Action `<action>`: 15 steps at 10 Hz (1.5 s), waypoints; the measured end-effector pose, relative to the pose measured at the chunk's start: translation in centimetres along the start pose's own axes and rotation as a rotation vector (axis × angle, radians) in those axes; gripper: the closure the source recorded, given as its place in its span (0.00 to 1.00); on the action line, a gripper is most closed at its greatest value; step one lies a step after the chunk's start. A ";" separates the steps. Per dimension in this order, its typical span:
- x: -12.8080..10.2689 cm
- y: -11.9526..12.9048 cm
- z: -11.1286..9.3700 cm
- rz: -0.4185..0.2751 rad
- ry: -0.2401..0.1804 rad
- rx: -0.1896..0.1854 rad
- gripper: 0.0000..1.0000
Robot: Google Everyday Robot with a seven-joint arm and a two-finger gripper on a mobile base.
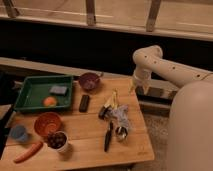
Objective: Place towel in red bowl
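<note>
wood table (85,150) | L: green tray (32,92), red bowl (47,122), blue cup (19,133), carrot (27,152) | mid: purple bowl (89,80), banana (113,100), towel (121,116) | gripper (138,88) over R rear edge

Cream-white rounded arm (167,69), bulky pale base (192,132), gripper (138,89) over table's (85,137) right edge
</note>
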State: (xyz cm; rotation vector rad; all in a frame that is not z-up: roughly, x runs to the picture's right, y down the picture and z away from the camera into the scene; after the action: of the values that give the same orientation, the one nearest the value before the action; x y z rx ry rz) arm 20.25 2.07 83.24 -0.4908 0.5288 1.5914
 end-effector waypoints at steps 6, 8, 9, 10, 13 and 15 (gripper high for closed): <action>4.5 4.6 4.7 -0.139 0.089 0.009 0.39; 6.0 5.5 5.8 -0.174 0.119 0.009 0.39; 6.7 5.8 6.6 -0.186 0.138 0.008 0.39; 7.2 5.9 7.2 -0.193 0.158 0.005 0.39; 8.5 6.4 9.8 -0.199 0.235 -0.009 0.39; 8.8 6.6 10.9 -0.201 0.275 -0.002 0.46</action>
State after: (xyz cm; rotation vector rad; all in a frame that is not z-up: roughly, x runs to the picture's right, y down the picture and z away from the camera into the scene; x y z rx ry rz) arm 12.90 15.17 87.01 -0.7467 0.6635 1.3403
